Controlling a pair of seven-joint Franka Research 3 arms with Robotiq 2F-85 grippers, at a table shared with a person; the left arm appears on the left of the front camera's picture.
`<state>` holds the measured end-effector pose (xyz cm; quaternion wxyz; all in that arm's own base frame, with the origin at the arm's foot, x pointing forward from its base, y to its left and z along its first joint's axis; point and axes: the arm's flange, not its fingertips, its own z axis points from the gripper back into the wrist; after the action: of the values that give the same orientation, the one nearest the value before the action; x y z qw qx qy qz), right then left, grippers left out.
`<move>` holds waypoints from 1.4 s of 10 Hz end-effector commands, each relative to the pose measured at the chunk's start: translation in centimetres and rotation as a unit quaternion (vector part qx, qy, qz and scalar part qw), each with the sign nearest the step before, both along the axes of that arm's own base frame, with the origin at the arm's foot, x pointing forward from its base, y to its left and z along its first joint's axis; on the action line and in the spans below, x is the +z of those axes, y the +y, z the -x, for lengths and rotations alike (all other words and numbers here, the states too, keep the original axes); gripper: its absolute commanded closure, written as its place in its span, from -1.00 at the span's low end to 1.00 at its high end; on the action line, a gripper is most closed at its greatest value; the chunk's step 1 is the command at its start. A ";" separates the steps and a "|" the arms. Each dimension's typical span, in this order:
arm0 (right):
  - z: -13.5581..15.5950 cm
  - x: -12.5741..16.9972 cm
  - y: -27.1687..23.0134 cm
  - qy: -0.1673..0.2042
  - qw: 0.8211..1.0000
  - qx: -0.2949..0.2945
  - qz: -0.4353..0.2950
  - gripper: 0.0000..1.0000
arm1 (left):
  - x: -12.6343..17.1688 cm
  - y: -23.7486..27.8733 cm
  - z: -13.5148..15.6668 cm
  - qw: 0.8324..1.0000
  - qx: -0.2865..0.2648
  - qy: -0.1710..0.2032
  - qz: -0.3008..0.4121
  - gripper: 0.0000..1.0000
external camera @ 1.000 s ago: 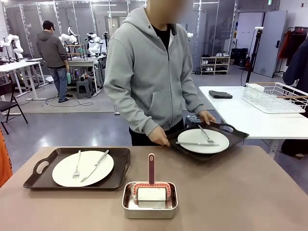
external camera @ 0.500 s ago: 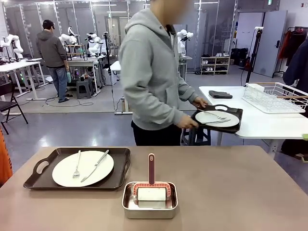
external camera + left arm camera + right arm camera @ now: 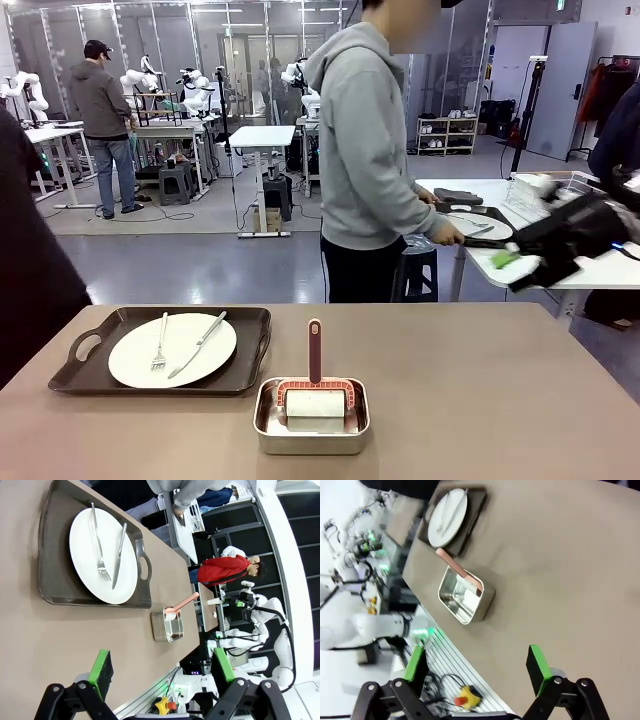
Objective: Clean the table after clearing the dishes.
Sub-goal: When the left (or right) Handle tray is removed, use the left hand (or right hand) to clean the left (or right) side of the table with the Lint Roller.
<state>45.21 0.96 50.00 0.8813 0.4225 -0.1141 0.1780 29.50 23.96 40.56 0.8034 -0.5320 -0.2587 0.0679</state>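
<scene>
The light-brown table point(image 3: 480, 400) carries a dark brown tray point(image 3: 75, 375) at its left. On that tray lies a white plate point(image 3: 172, 350) with a fork point(image 3: 160, 342) and a knife point(image 3: 198, 343). The left wrist view shows the same tray point(image 3: 50, 555) and plate point(image 3: 85, 545) beyond my left gripper point(image 3: 161, 667), which hangs open above bare tabletop. My right gripper point(image 3: 475, 665) is open too, high over the table's near edge. From the front it point(image 3: 515, 262) is a blur at the right. A person holds the second tray point(image 3: 480, 228) over a white side table.
A small steel pan point(image 3: 265, 425) at the front middle holds a white cleaning tool with a reddish handle point(image 3: 314, 350). The white side table point(image 3: 590, 270) at the right carries a wire rack point(image 3: 570, 200). A dark blurred shape point(image 3: 30, 260) covers the front view's left edge.
The person lifted the right tray with its plate off the brown table and carried it to the white side table. My right gripper swung into view at the right.
</scene>
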 end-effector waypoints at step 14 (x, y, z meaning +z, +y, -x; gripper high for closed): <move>-5.5 -4.2 23.1 -0.048 0.913 0.315 0.254 -1.00 | 0.4 0.2 0.2 1.000 -0.003 -0.004 0.002 -1.00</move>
<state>51.00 23.93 45.38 0.8508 0.1815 0.0313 0.4921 29.51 23.96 40.59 0.8032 -0.5323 -0.2589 0.0676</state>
